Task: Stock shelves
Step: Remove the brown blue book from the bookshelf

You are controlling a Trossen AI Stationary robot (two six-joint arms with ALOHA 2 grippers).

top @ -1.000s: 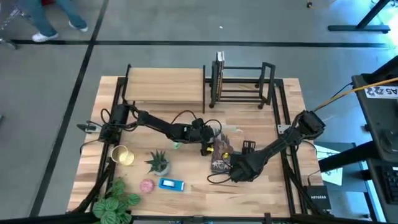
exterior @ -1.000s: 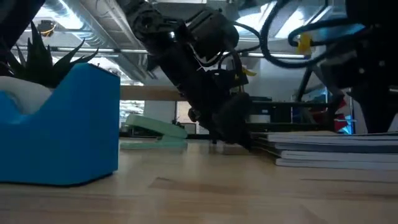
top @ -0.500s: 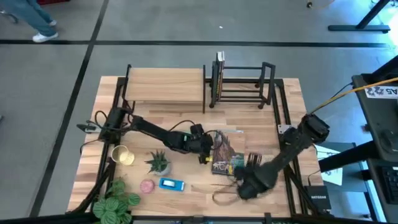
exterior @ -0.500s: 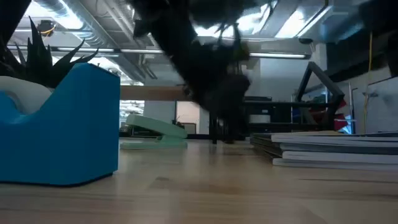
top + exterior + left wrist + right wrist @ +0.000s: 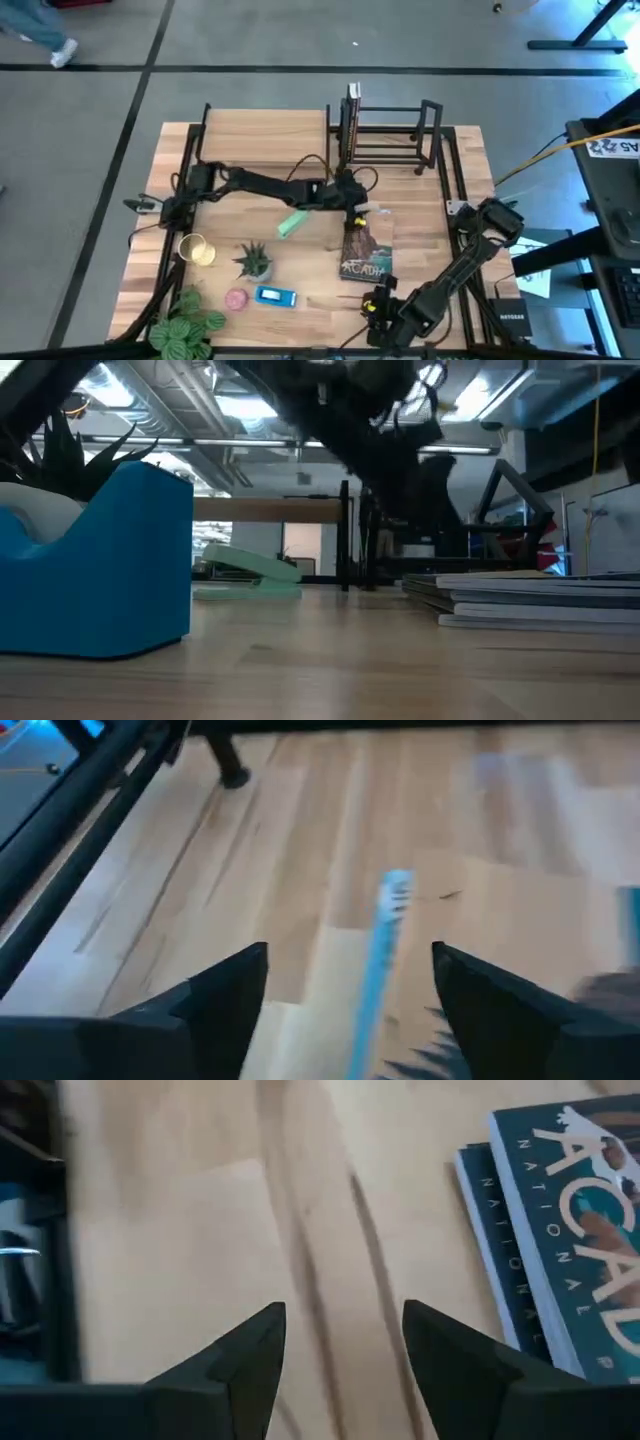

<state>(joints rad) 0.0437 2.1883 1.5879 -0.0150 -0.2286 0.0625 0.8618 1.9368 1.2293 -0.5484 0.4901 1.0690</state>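
Note:
A stack of flat books [image 5: 364, 252], the top one titled Acadia [image 5: 580, 1230], lies on the table right of centre. At the far edge stand the wood-topped shelf [image 5: 265, 135] and the black book rack [image 5: 385, 135], with one book [image 5: 353, 96] upright at the rack's left end. My left gripper [image 5: 352, 208] is open and raised just past the stack's far end, in front of the rack. A thin blue strip [image 5: 385, 950] shows blurred between its fingers, apart from both. My right gripper [image 5: 372, 308] is open near the table's front edge, over bare wood beside the stack.
A green stapler [image 5: 290, 224] lies left of the stack. At the front left are a gold cup [image 5: 197, 248], a small succulent [image 5: 255, 260], a pink object [image 5: 236, 298], a blue tape dispenser [image 5: 275, 296] and a leafy plant [image 5: 185, 320].
My left gripper has risen and gone toward the far edge, from beside the stack to in front of the black rack, uncovering the green stapler. My right gripper has drawn back off the books toward the near edge.

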